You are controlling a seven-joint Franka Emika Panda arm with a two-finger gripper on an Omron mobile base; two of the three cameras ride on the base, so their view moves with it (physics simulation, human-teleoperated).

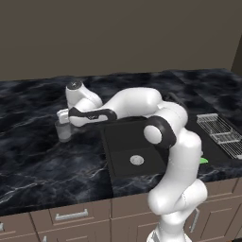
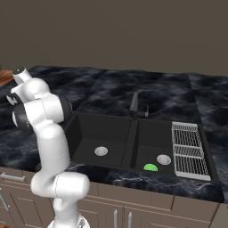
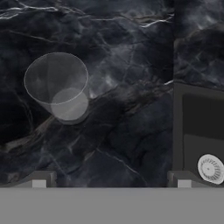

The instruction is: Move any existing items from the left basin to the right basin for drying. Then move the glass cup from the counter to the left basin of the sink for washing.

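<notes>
The glass cup (image 3: 59, 85) stands upright on the black marble counter (image 3: 118, 135), left of the sink. My gripper (image 3: 111, 183) hangs open above the counter, nothing between its fingers; the cup lies beyond the left fingertip (image 3: 39, 181), outside the gap. From the left base view the gripper (image 1: 66, 124) hovers just over the cup (image 1: 64, 132). The left basin (image 2: 89, 133) holds just its silver drain (image 2: 101, 151). A small green lump (image 2: 150, 168) lies in the right basin (image 2: 151, 138) by the front wall, close to that basin's drain (image 2: 163, 159).
A silver wire rack (image 2: 190, 149) sits in the right end of the sink. The dark faucet (image 2: 133, 104) rises behind the divider between the basins. My arm (image 1: 137, 106) reaches across the left basin's rear edge. Beige cabinets (image 1: 71, 215) run below the counter.
</notes>
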